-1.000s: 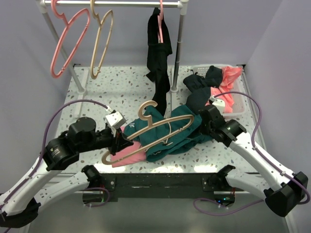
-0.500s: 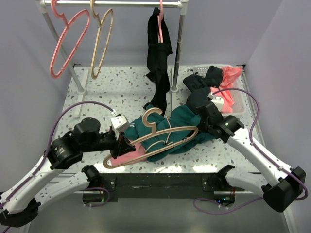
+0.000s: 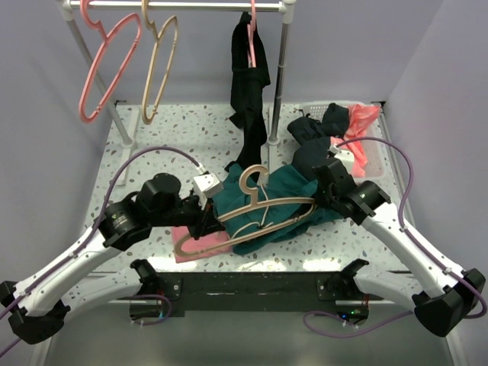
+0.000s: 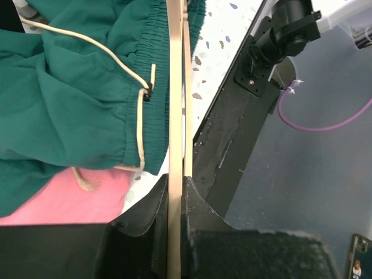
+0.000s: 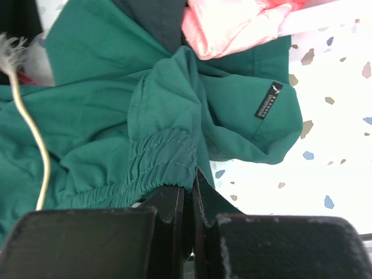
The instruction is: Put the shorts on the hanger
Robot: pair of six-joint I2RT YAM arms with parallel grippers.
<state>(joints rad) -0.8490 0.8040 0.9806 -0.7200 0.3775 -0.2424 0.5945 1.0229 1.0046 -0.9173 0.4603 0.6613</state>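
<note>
Lying rumpled on the speckled bench (image 3: 183,145), the soft teal shorts (image 3: 286,187) sit under the thin tan hanger (image 4: 176,87) with its curved hook. The left gripper (image 4: 175,192) has its jaws clamped on the hanger's slim bar; the right gripper (image 5: 187,195) jaws pinch the gathered elastic waistband.

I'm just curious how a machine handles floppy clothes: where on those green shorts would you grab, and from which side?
Probably the gathered elastic waistband of the shorts, coming from the right side: it's the thickest, firmest fold, its edge faces that way, and the right gripper is shut on it there.
</note>
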